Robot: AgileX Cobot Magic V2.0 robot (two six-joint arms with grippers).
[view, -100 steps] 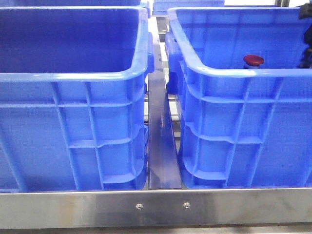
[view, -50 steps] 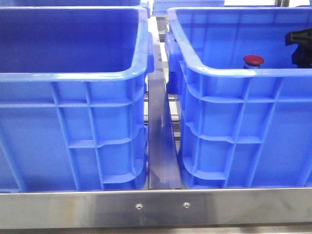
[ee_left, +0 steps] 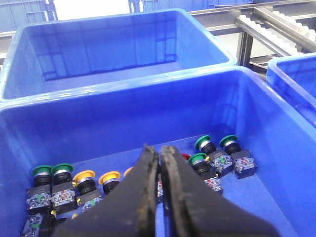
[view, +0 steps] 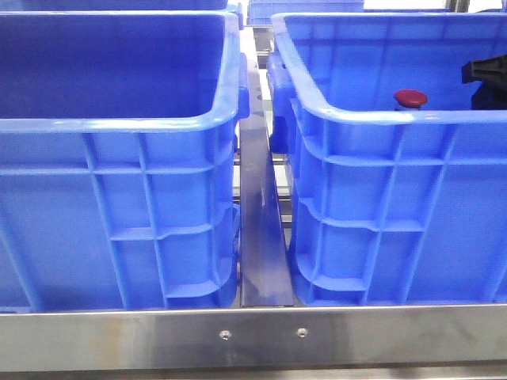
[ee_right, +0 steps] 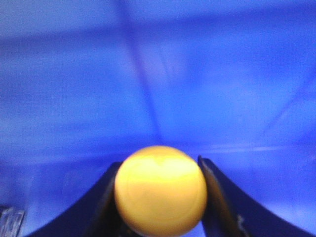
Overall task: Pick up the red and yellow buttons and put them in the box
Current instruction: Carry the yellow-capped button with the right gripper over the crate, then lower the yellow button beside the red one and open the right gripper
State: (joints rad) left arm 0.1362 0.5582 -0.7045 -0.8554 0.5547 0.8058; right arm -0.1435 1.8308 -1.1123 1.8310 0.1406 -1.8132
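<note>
In the right wrist view my right gripper (ee_right: 159, 163) is shut on a yellow button (ee_right: 160, 192), whose domed cap fills the gap between the fingers. Blurred blue crate wall lies behind it. In the front view a black part of my right arm (view: 485, 79) reaches into the right-hand box (view: 372, 119), where a red button (view: 410, 98) stands. My left gripper (ee_left: 158, 149) is shut with nothing in it. It hangs over a crate floor holding yellow buttons (ee_left: 85, 176) and a partly hidden red button (ee_left: 185, 157). The left gripper does not show in the front view.
Several green buttons (ee_left: 202, 143) lie among the others. The left crate (view: 119, 127) stands beside the box, a metal rail (view: 261, 229) between them. Another blue crate (ee_left: 118, 44) stands beyond, with a roller conveyor (ee_left: 276, 24) to its side.
The black part of my right arm has come further left into the box from the right edge. The red button has stayed where it was.
</note>
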